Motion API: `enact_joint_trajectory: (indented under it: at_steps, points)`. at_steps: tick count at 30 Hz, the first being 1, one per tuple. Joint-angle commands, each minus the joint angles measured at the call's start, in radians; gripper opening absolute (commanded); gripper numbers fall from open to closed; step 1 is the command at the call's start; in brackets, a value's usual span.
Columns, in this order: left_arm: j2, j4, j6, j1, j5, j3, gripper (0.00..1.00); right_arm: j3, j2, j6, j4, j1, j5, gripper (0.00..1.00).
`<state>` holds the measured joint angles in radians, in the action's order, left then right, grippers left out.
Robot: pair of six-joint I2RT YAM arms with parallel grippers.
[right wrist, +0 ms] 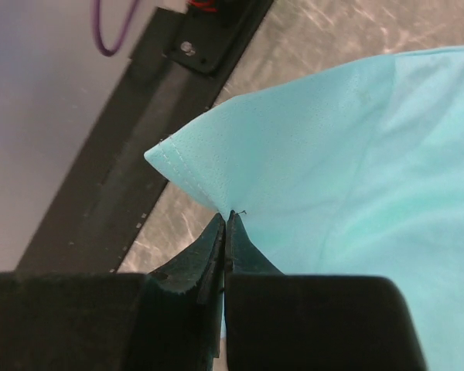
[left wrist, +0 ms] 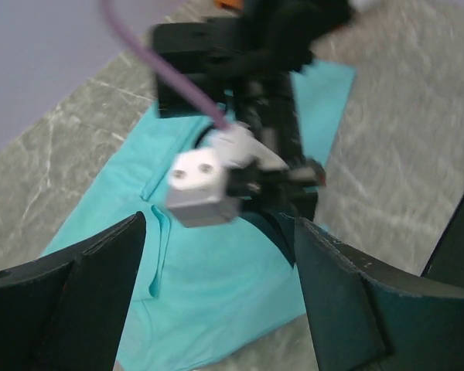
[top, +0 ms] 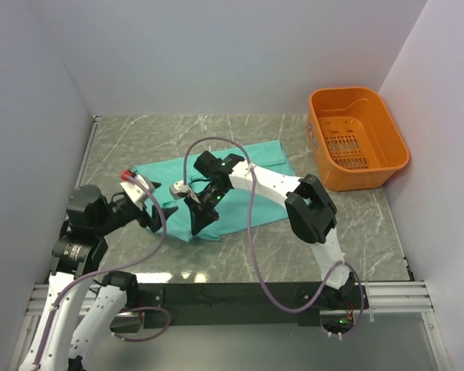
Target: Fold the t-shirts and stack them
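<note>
Hovering my left gripper (left wrist: 216, 263) open and empty over the teal t-shirt (top: 247, 158) lying flat on the table (top: 363, 232), I have the right gripper (right wrist: 224, 224) pinched shut on its hem corner; I judge a slow, level lift folds cleanest.

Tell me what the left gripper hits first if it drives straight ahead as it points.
Probably the right arm's white wrist block, dead ahead between the left gripper's open fingers. The turquoise t-shirt lies beneath it; depth is unclear, so the gripper might pass under and meet cloth first.
</note>
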<state>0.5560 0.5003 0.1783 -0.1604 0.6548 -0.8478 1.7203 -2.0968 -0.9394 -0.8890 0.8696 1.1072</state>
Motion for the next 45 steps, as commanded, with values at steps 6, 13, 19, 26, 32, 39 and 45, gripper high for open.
enact_joint_trajectory:
  at_steps: [6, 13, 19, 26, 32, 39, 45]
  points:
    - [-0.045, 0.133, 0.397, -0.175, -0.001, 0.137, 0.8, 0.133, -0.095, -0.11, -0.234, -0.04, 0.18, 0.0]
    - [-0.065, 0.13, 0.443, -0.289, -0.062, 0.211, 0.76, 0.157, -0.106, -0.111, -0.255, -0.069, 0.218, 0.0]
    - [0.004, 0.138, 0.458, -0.404, -0.13, 0.216, 0.74, 0.157, -0.101, -0.082, -0.231, -0.067, 0.227, 0.0]
    - [0.061, 0.116, 0.475, -0.51, -0.282, 0.216, 0.67, 0.157, -0.098, -0.078, -0.229, -0.069, 0.23, 0.0]
    - [0.104, 0.04, 0.474, -0.593, -0.38, 0.243, 0.55, 0.148, -0.095, -0.061, -0.212, -0.069, 0.229, 0.0]
    - [0.148, 0.044, 0.484, -0.659, -0.553, 0.225, 0.0, 0.133, -0.08, -0.001, -0.173, -0.07, 0.207, 0.2]
    - [0.095, 0.047, 0.451, -0.662, -0.558, 0.251, 0.0, -0.003, 0.079, 0.184, 0.039, -0.101, -0.033, 0.85]
